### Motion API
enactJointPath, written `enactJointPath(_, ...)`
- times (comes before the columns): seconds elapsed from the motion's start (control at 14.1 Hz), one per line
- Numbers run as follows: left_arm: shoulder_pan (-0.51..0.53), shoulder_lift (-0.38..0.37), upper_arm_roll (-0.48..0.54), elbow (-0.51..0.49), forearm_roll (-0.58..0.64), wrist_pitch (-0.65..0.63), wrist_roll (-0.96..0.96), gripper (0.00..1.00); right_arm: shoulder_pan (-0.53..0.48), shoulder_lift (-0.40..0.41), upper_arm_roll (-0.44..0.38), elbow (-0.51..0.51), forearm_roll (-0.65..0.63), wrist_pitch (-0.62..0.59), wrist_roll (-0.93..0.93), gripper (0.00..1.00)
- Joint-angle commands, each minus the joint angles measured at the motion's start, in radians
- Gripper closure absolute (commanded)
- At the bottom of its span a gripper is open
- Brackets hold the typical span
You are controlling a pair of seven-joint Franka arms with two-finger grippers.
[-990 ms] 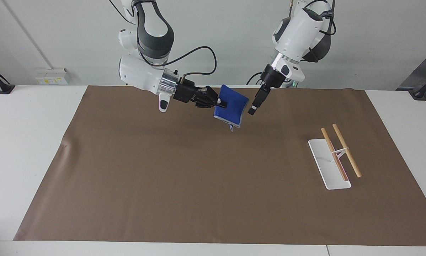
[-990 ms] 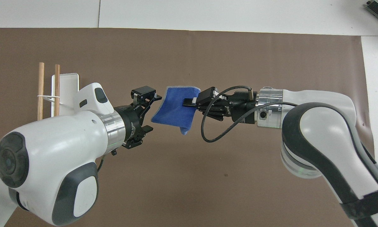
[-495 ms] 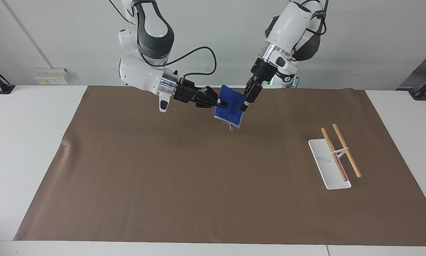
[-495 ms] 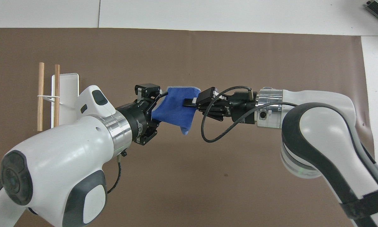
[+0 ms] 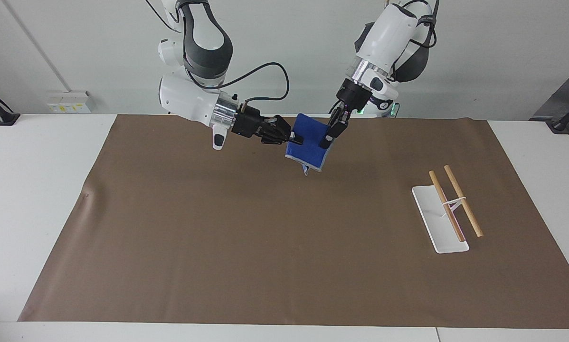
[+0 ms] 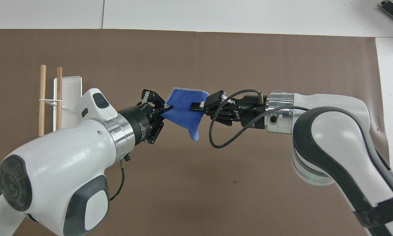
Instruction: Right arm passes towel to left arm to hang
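Now both arms have hold of the small bright blue terry towel [image 5: 308,142], which hangs in the air over the brown paper mat [image 5: 246,247], above the middle of it and about midway between the two arm bases. The right arm's black clawed gripper [image 5: 298,139] comes in level and pinches one side of the cloth between its fingertips. The left arm's black clawed gripper [image 5: 326,140] points steeply down and its jaws are pressed together on the opposite edge, the one toward the left arm's end of the table; in the overhead view its fingertips [image 6: 167,107] meet on the blue fabric. A loose corner with the pale grey stitched edge droops below the two grips.

Judging from this, the handover is at its shared-hold stage, with the release and the hanging not yet done. The white flat-based rack with two wooden dowels [image 5: 448,209] stands well apart, toward the left arm's end of the mat.

The risks as I see them: the left gripper seems to bite only a narrow strip at the edge, so the soft cloth may slip out once the right one lets go. If either arm pulls away while both are clamped, the fabric would be stretched or tugged free. The folded layers could also fall open and drape unevenly over the dowels
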Motion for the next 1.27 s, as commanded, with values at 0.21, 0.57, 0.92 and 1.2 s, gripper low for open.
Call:
enactJointPath(0.21,0.016,-0.02,0.004,-0.029,-0.008,0.017,0.024,1.0,0.007,-0.006,0.003,-0.013,0.009,0.031,-0.025,0.01)
enactJointPath(0.57,0.081,-0.021,0.004,-0.047,-0.007,0.018,0.063,1.0,0.008,-0.004,0.003,-0.015,-0.309,0.129,-0.022,0.0)
enactJointPath(0.92,0.228,-0.02,0.004,-0.082,-0.007,0.079,0.108,1.0,-0.063,0.009,-0.003,-0.013,-0.78,0.137,0.023,0.0)
enactJointPath(1.2,0.341,-0.012,0.004,-0.111,-0.008,0.116,0.107,1.0,-0.109,-0.003,-0.005,-0.009,-1.165,0.124,0.093,0.0)
